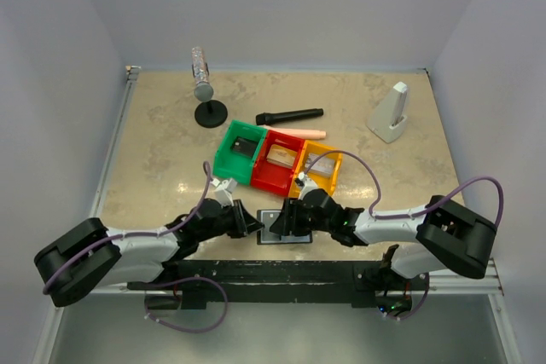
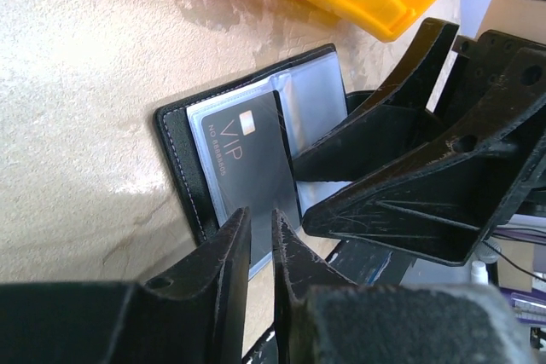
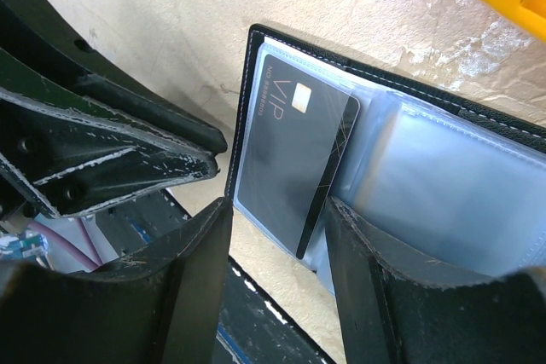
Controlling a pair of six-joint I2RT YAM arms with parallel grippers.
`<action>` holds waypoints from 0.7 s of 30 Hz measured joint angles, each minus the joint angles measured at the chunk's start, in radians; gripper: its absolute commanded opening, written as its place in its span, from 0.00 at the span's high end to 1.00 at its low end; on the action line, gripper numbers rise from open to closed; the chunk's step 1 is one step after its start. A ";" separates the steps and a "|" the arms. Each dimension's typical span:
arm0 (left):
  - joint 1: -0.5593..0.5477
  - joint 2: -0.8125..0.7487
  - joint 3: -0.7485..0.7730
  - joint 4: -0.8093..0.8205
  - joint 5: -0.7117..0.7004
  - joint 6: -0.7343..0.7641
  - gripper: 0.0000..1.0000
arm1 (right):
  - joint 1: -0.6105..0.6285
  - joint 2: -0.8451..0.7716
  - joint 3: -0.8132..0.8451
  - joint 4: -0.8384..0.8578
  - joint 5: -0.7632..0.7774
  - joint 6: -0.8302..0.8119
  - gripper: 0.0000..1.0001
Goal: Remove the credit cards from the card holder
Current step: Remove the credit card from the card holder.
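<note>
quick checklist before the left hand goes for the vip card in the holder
1. Card holder lying open: ok
2. VIP card in view, face up: ok
3. Left hand lined up at the card's edge, jaws slightly apart: ok
4. Card gripped by left hand: not ok
5. Right hand open, straddling the card: ok
6. Right hand pinning the holder down: cannot tell
</note>
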 measured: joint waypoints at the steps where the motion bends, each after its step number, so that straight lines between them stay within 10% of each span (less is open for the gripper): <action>1: 0.000 -0.010 0.000 -0.008 -0.002 0.000 0.82 | 0.000 0.000 0.000 0.000 0.000 0.000 0.48; 21: 0.000 0.036 0.000 -0.045 -0.024 0.026 1.00 | 0.000 -0.013 0.000 0.003 -0.002 -0.005 0.48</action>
